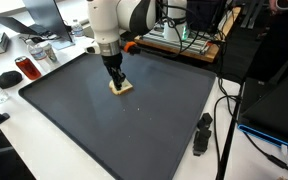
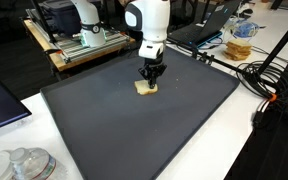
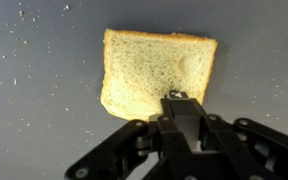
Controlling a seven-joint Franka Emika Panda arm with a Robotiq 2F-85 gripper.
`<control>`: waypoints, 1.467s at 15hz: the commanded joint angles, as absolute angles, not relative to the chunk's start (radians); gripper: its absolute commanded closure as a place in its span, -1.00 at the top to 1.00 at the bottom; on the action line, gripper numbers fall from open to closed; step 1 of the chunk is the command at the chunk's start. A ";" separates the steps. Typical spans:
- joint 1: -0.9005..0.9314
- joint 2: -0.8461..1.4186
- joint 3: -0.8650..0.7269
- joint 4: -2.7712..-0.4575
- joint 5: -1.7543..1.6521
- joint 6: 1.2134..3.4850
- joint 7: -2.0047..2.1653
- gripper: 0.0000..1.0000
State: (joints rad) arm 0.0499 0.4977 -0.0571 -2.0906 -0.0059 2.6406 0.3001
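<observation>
The gripper (image 3: 179, 97), jaws drawn together, meets the bread (image 3: 144, 70) on the dark mat (image 1: 164, 110), its tips covering the bread's edge, any pinch impossible to make out.

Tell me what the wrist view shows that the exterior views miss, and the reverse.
Wrist only: pores of the bread slice, the hand touching the slice's edge. Exterior only: the white arm, the whole dark mat, a black object near its edge, cables beside it. Both: the shut hand resting on the slice.
</observation>
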 commanded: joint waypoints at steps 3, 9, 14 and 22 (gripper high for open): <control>0.065 0.568 -0.067 -2.087 -0.007 2.633 0.294 -0.89; 0.073 0.512 -0.080 -2.101 -0.022 2.599 0.304 -0.89; 0.066 0.468 -0.072 -2.124 -0.018 2.579 0.287 -0.89; 0.067 0.387 -0.073 -2.190 -0.031 2.576 0.287 -0.89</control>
State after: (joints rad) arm 0.0527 0.4565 -0.0588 -2.1308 -0.0156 2.5877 0.2987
